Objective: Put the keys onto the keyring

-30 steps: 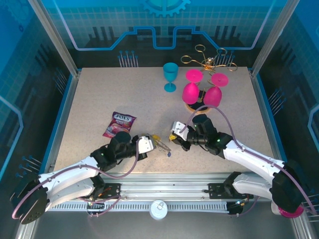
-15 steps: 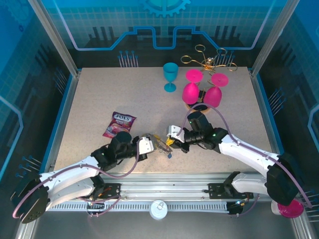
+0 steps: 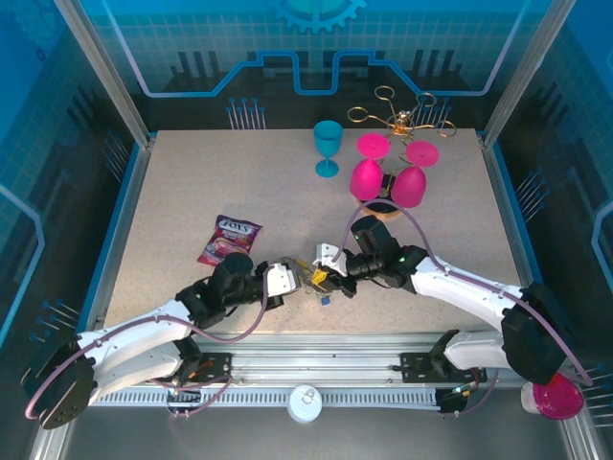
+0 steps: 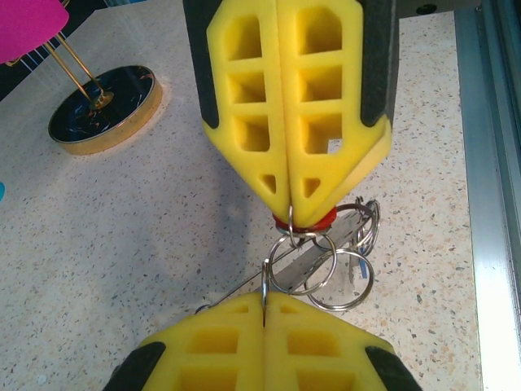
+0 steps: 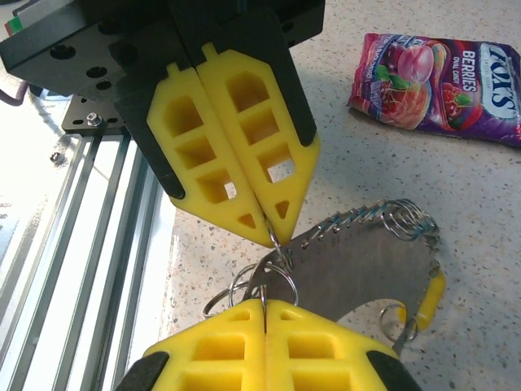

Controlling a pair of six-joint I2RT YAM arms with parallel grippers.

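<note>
**Operator:** Where are the keys?

**Spotter:** Your keys (image 3: 314,279) sit bunched at the near middle of the table (image 3: 211,182). They are right of the candy bag (image 3: 230,240) and well near of the pink goblets (image 3: 366,178). Your two grippers meet tip to tip over them.

**Operator:** How is my left gripper set?

**Spotter:** Your left gripper (image 3: 301,276) comes in from the left with its yellow pads (image 5: 236,163) pressed fully together. At the tip they pinch a thin wire, right where the coiled keyring (image 5: 383,216) ends, so you have the keyring by that end. From there the loop arcs off to the far side, low over the table. A yellowish key head (image 5: 435,293) sits at its curve.

**Operator:** And the right one?

**Spotter:** Your right gripper (image 3: 324,276) reaches in from the right. Its jaws are closed as well, with no gap between the pads. The tip nips a thin silver ring. Several small silver rings (image 4: 342,281) lie tangled just under that tip, between your two grippers. I cannot tell which ring belongs to which key.
</note>
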